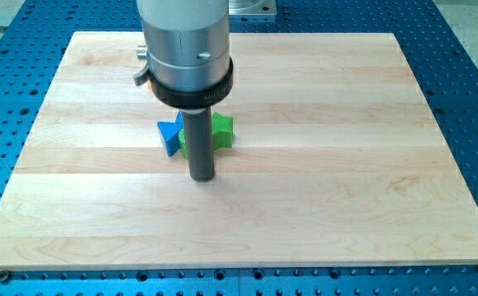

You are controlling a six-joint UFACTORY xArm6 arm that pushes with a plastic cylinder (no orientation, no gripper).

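My tip [201, 178] on counter [345, 181]; green block [221, 131] just behind, blue block [169, 136] behind-left, touching. End effector: bare rod, holding nothing. No legible writing.

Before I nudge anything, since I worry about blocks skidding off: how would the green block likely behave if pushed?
The green block looks rigid and low, so it would probably slide flat, not tip or roll. It seems small, likely light. The wooden board looks smooth, so it may slip easily. It sits against a blue block, which might move along. My tip stands just below both.
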